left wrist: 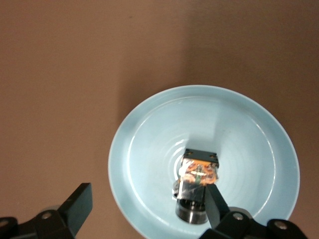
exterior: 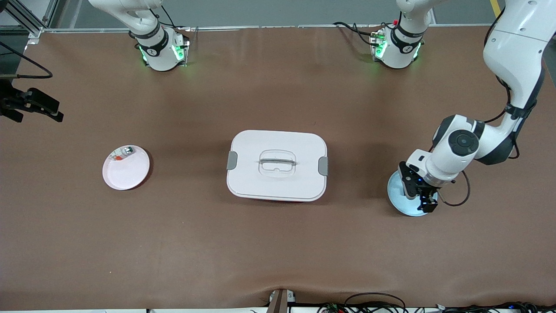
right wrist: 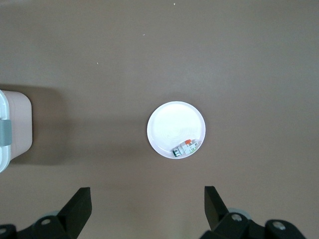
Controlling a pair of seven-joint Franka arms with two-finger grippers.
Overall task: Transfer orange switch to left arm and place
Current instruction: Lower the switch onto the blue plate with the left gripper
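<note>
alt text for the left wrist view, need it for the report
The orange switch lies in a pale blue plate on the brown table, seen from directly above. The left gripper hangs open over the plate, one finger by the switch, not gripping it.

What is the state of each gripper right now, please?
Left gripper: open, holding nothing, over the blue plate where the orange switch lies.
Right gripper: open, empty, high over the pink plate.
</note>
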